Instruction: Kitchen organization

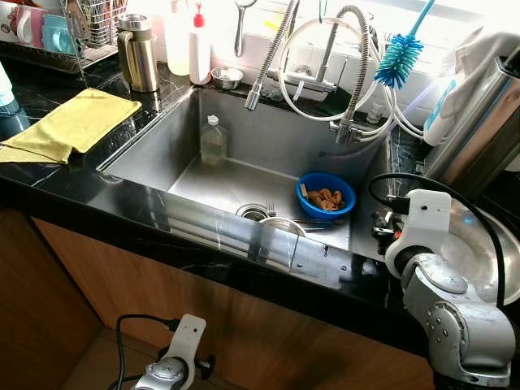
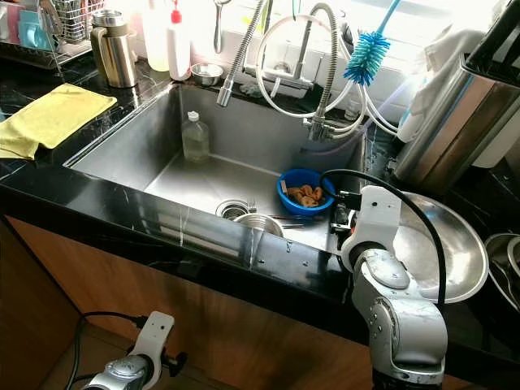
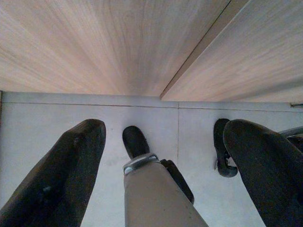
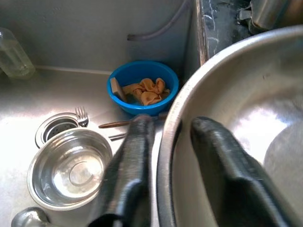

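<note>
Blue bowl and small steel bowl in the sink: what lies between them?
A fork and utensil handles lie between the blue bowl and steel bowl, in the right wrist view.

- I can read no text, brand or number anywhere.
- The bottle (image 1: 214, 140) standing in my sink (image 1: 154, 146) carries no label I can make out.

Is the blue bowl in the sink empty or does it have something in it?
Not empty. The blue bowl stands upright on the sink floor holding crumpled orange-brown pieces; what they are cannot be told.
</note>
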Controlling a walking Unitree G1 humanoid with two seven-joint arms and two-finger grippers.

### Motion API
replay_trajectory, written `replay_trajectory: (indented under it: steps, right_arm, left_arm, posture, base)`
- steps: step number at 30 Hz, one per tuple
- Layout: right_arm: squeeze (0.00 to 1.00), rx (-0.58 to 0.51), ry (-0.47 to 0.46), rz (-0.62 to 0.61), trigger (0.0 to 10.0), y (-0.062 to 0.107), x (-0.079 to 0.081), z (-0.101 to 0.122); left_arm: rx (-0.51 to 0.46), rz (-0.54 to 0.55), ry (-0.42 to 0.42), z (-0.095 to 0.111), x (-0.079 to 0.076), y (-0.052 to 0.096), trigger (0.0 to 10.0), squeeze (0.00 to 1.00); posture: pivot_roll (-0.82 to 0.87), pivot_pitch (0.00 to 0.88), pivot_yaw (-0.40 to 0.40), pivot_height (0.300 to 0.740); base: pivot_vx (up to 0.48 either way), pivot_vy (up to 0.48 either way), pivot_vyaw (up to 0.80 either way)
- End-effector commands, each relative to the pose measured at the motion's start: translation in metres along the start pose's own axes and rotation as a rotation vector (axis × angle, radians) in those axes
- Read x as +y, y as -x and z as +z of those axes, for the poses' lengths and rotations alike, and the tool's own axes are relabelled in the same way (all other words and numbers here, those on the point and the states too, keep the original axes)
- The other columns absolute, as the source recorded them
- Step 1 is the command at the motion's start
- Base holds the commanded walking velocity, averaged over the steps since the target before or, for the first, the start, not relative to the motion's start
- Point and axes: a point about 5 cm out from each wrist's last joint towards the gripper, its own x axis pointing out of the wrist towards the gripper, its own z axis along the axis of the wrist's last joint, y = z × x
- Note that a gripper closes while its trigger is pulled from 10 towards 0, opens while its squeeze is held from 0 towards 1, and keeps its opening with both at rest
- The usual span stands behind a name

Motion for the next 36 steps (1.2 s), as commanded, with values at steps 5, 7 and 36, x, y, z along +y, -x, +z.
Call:
replay_trajectory:
  steps: [5, 7, 36]
  right_arm:
    - [0.00, 0.020, -0.015, -0.025, 0.0, -0.003, -0.004, -0.003]
    - [0.00, 0.010, -0.017, -0.028, 0.0, -0.003, -0.006, -0.001]
    - [0.00, -0.247, -0.006, 0.324, 10.0, 0.011, 0.034, 0.045]
  left_arm:
    - [-0.005, -0.002, 0.012, 0.003, -0.001, -0.001, 10.0, 0.00]
    - [-0.005, 0.000, 0.013, 0.003, 0.000, -0.001, 10.0, 0.00]
    - [-0.004, 0.025, 0.044, 0.003, 0.002, 0.000, 10.0, 0.00]
  posture:
    - [0.11, 0.038, -0.158, 0.740]
    - [0.12, 0.041, -0.159, 0.740]
    - [0.10, 0.044, -0.166, 0.740]
  base:
    - [0.000, 0.000, 0.00]
    - [0.000, 0.000, 0.00]
    - [0.000, 0.000, 0.00]
